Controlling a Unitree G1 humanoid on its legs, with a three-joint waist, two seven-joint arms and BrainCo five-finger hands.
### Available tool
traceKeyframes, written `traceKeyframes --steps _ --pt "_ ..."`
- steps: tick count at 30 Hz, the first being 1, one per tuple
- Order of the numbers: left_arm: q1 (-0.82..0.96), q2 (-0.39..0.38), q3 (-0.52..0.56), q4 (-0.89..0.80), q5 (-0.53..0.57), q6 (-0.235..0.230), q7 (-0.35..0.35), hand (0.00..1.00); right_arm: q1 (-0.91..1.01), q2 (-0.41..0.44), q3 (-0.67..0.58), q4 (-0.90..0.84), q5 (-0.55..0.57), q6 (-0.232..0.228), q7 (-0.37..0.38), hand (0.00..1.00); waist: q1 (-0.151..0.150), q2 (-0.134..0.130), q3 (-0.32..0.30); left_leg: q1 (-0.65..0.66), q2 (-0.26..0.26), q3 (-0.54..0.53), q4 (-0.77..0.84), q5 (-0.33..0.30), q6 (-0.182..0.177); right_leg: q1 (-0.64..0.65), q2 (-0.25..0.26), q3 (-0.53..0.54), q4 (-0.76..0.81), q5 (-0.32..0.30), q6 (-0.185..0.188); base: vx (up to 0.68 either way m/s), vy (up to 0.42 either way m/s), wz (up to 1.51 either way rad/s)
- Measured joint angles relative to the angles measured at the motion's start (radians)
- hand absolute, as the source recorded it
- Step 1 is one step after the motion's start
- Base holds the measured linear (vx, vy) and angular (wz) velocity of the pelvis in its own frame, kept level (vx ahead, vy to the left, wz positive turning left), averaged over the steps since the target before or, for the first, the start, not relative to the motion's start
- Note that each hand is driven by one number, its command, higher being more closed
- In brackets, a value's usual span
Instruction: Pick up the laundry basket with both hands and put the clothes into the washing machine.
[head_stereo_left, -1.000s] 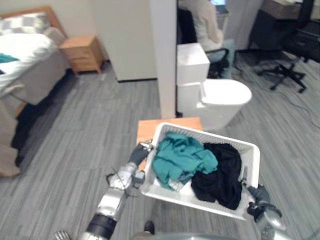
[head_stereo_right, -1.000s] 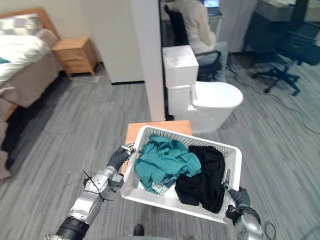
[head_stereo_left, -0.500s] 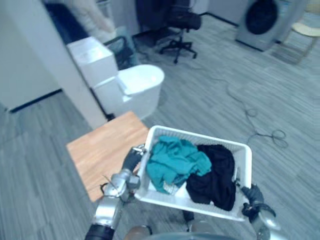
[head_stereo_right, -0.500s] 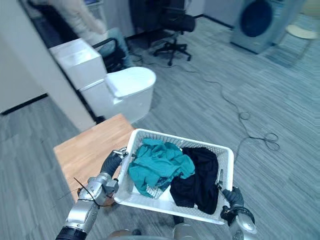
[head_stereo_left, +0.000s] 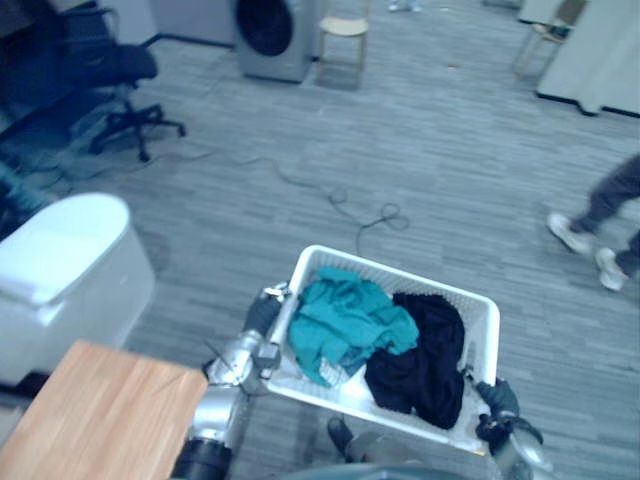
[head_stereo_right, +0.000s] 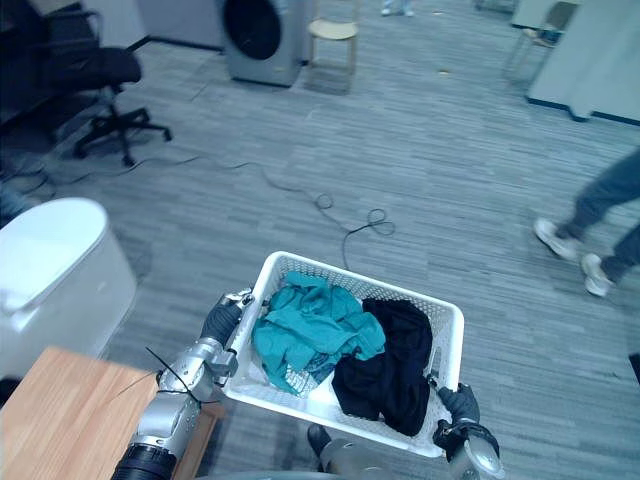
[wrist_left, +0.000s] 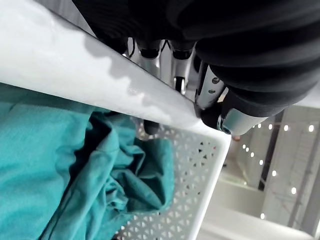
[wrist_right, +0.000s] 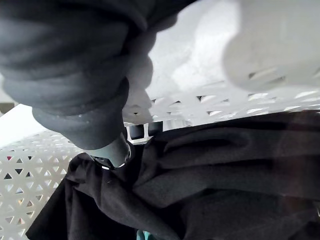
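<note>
Above grey plank flooring, you carry the white perforated plastic laundry basket, rectangular, holding a crumpled teal garment and a black garment. Your left hand and right hand each clamp a side rim.

1. This is a large open room staged like a home, with one grey wood-look plank floor running through all of it.
2. Home fittings:
   - A grey front-loading washing machine with a dark round door stands at the floor's far edge.
   - A pale wooden chair is just beside it.
   - A white ceramic toilet stands near a light wooden surface.
3. Workplace signs: a black swivel office chair, and a person's trousered legs in pale shoes.
</note>
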Motion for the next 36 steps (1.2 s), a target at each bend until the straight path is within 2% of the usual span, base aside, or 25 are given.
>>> traceKeyframes --steps 2,4,5,6,7,8,9,10,11,12,15,16,17,18,19,22,24,25,26,27,28,29,32,34,36 --pt "0.002 -0.033 0.000 0.000 -0.014 0.001 0.017 1.00 -0.022 -0.039 -0.002 -0.016 -0.001 0.003 -0.001 1.00 0.020 0.023 0.019 -0.132 -0.123 -0.099 -0.079 -0.108 -0.123 0.037 -0.033 0.096 -0.056 -0.008 -0.012 0.17 0.213 -1.31" --pt "-0.001 -0.032 0.002 -0.002 -0.020 -0.008 0.017 1.00 -0.023 -0.046 0.001 -0.032 -0.001 0.003 -0.001 1.00 0.015 0.010 0.035 -0.214 -0.150 -0.070 -0.224 -0.101 -0.125 0.056 -0.098 0.097 -0.108 -0.010 -0.018 0.08 0.176 -0.62" --pt "0.006 -0.042 0.010 -0.001 -0.025 -0.020 0.021 1.00 -0.036 -0.055 0.011 -0.031 -0.001 0.002 -0.001 1.00 0.019 0.039 0.025 -0.264 -0.143 -0.098 -0.399 -0.059 -0.167 0.072 -0.110 0.097 -0.156 -0.014 -0.029 0.14 0.100 -0.85" --pt "0.011 -0.062 0.015 0.005 -0.027 -0.033 0.027 1.00 -0.057 -0.078 0.021 -0.024 -0.001 0.000 -0.004 1.00 0.055 0.104 0.041 -0.305 -0.048 -0.098 -0.405 0.014 -0.161 0.036 -0.020 0.006 0.050 -0.090 0.000 0.20 0.081 -0.94" --pt "0.014 -0.055 0.015 0.000 -0.027 -0.038 0.035 1.00 -0.057 -0.067 0.022 -0.024 -0.002 0.003 -0.006 1.00 0.080 0.099 0.052 -0.313 -0.035 -0.100 -0.328 -0.009 -0.174 0.022 0.011 -0.058 0.208 -0.132 -0.002 0.29 0.063 -0.76" --pt "0.038 -0.051 0.032 -0.038 -0.027 -0.039 0.044 1.00 -0.058 -0.048 0.036 -0.025 -0.012 0.001 -0.005 1.00 0.103 0.052 0.065 -0.356 -0.067 -0.132 -0.122 -0.068 -0.200 0.167 -0.026 -0.064 0.161 -0.347 -0.086 0.26 0.112 -0.35" --pt "0.044 -0.080 0.047 -0.026 -0.026 -0.025 0.051 1.00 -0.086 -0.073 0.034 -0.007 -0.023 0.002 -0.005 1.00 0.108 0.114 0.065 -0.392 -0.043 -0.189 -0.028 -0.100 -0.149 0.189 0.000 -0.067 0.139 -0.360 -0.108 0.24 0.179 -0.43" --pt "0.050 -0.085 0.053 -0.027 -0.027 -0.021 0.059 1.00 -0.101 -0.070 0.038 -0.008 -0.035 0.008 -0.008 1.00 0.134 0.117 0.060 -0.393 -0.042 -0.188 -0.033 -0.102 -0.134 0.195 -0.008 -0.038 0.131 -0.355 -0.093 0.23 0.264 -0.91" --pt "0.054 -0.073 0.083 -0.035 -0.029 -0.026 0.063 1.00 -0.118 -0.058 0.063 -0.013 -0.046 0.007 -0.007 1.00 0.169 0.087 0.031 -0.377 -0.060 -0.117 -0.101 -0.114 -0.083 0.176 -0.052 0.005 0.138 -0.365 -0.043 0.35 0.295 -1.04" --pt "0.048 -0.038 0.096 -0.037 -0.035 -0.030 0.064 1.00 -0.122 -0.035 0.070 -0.014 -0.046 0.005 -0.007 1.00 0.169 0.025 0.000 -0.346 -0.127 -0.060 -0.217 -0.065 0.016 0.117 -0.120 -0.007 0.189 -0.365 0.070 0.54 0.327 -0.68" --pt "0.018 -0.029 0.088 -0.039 -0.035 -0.022 0.062 1.00 -0.116 -0.012 0.069 0.011 -0.046 0.017 -0.007 1.00 0.145 0.011 0.020 -0.388 -0.129 0.022 -0.042 -0.019 0.018 0.110 -0.143 -0.098 0.325 -0.263 0.144 0.39 0.217 0.25" --pt "0.011 -0.022 0.083 -0.036 -0.035 -0.028 0.065 1.00 -0.093 0.002 0.069 0.004 -0.045 0.021 -0.007 1.00 0.109 -0.017 0.009 -0.360 -0.141 -0.013 -0.251 -0.007 0.011 0.087 -0.178 -0.179 0.457 -0.274 0.172 0.14 0.104 0.52" --pt "-0.005 -0.025 0.078 -0.027 -0.034 -0.012 0.066 1.00 -0.088 -0.008 0.059 0.002 -0.036 0.016 -0.006 1.00 0.090 -0.025 0.004 -0.302 -0.177 -0.006 -0.295 -0.028 0.095 0.045 -0.233 -0.280 0.561 -0.288 0.155 0.13 0.092 0.37" --pt "-0.012 -0.028 0.070 -0.028 -0.034 -0.013 0.066 1.00 -0.091 -0.011 0.056 0.002 -0.036 0.016 -0.005 1.00 0.090 -0.023 0.005 -0.270 -0.189 0.001 -0.333 -0.031 0.099 0.006 -0.253 -0.319 0.582 -0.301 0.128 0.41 0.203 -0.15" --pt "-0.035 -0.033 0.044 -0.022 -0.033 -0.015 0.071 1.00 -0.093 -0.018 0.030 0.002 -0.033 0.016 -0.005 1.00 0.088 0.019 0.007 -0.172 -0.191 -0.002 -0.446 -0.026 0.096 -0.104 -0.244 -0.401 0.519 -0.345 0.061 0.48 0.249 -0.34" --pt "-0.069 -0.029 0.031 -0.001 -0.034 -0.017 0.075 1.00 -0.083 -0.023 0.030 0.002 -0.019 0.016 -0.005 1.00 0.056 0.054 0.021 -0.036 -0.182 -0.012 -0.563 -0.020 0.081 -0.199 -0.168 -0.411 0.324 -0.328 0.079 0.41 0.187 -0.07" --pt "-0.109 -0.025 0.016 0.013 -0.034 -0.024 0.077 1.00 -0.078 -0.026 0.029 0.001 0.003 0.016 -0.005 1.00 -0.001 0.051 0.035 0.117 -0.215 -0.047 -0.674 -0.026 0.068 -0.296 -0.137 -0.440 0.020 -0.114 0.128 0.69 0.206 0.34" --pt "-0.119 -0.017 0.008 0.014 -0.033 -0.025 0.077 1.00 -0.073 -0.025 0.029 -0.004 0.003 0.016 -0.005 1.00 -0.010 0.036 0.037 0.151 -0.241 -0.068 -0.700 -0.029 0.061 -0.314 -0.141 -0.441 -0.027 -0.062 0.140 0.74 0.187 0.48" --pt "-0.120 -0.002 -0.008 0.017 -0.033 -0.027 0.077 1.00 -0.051 -0.020 0.027 -0.019 0.004 0.015 -0.005 1.00 -0.026 0.007 0.033 0.248 -0.285 -0.098 -0.743 -0.040 0.042 -0.332 -0.133 -0.441 -0.074 0.046 0.120 0.69 0.106 0.57" --pt "-0.108 -0.007 -0.028 0.034 -0.032 -0.026 0.076 1.00 -0.008 -0.016 0.003 -0.048 0.004 0.014 -0.005 1.00 -0.047 0.024 0.022 0.325 -0.291 -0.144 -0.754 -0.055 0.014 -0.317 -0.110 -0.420 -0.047 0.221 0.024 0.73 0.082 0.53" --pt "-0.103 -0.030 -0.035 0.044 -0.031 -0.022 0.076 1.00 0.002 -0.026 -0.018 -0.055 0.004 0.014 -0.005 1.00 -0.050 0.065 0.017 0.338 -0.267 -0.161 -0.756 -0.055 0.014 -0.326 -0.092 -0.443 -0.015 0.225 -0.010 0.75 0.080 0.31" --pt "-0.103 -0.049 -0.036 0.042 -0.029 -0.016 0.075 1.00 -0.002 -0.024 -0.050 -0.064 0.003 0.017 -0.005 1.00 -0.037 0.117 0.001 0.345 -0.250 -0.160 -0.748 -0.001 -0.064 -0.338 -0.086 -0.470 0.051 0.184 -0.063 0.69 0.106 0.07" --pt "-0.095 -0.057 -0.025 0.042 -0.037 -0.017 0.075 1.00 0.018 -0.029 -0.040 -0.114 0.002 0.026 -0.003 1.00 -0.030 0.096 0.013 0.198 -0.259 -0.096 -0.373 0.243 -0.180 -0.261 -0.154 -0.444 0.091 0.097 -0.048 0.60 0.125 0.16" --pt "-0.088 -0.055 -0.019 0.041 -0.047 -0.024 0.068 1.00 0.024 -0.022 -0.034 -0.114 0.003 0.028 -0.003 1.00 -0.014 0.092 0.015 0.109 -0.177 -0.006 -0.150 0.130 -0.099 -0.120 -0.163 -0.398 0.003 0.084 -0.047 0.72 0.161 0.16" --pt "-0.067 -0.043 0.001 0.029 -0.048 -0.033 0.056 1.00 0.018 -0.007 -0.027 -0.124 0.004 0.026 -0.003 1.00 0.000 0.029 0.023 0.002 -0.163 0.013 -0.173 0.011 -0.031 0.034 -0.228 -0.345 -0.134 0.047 -0.054 0.63 0.175 0.18"
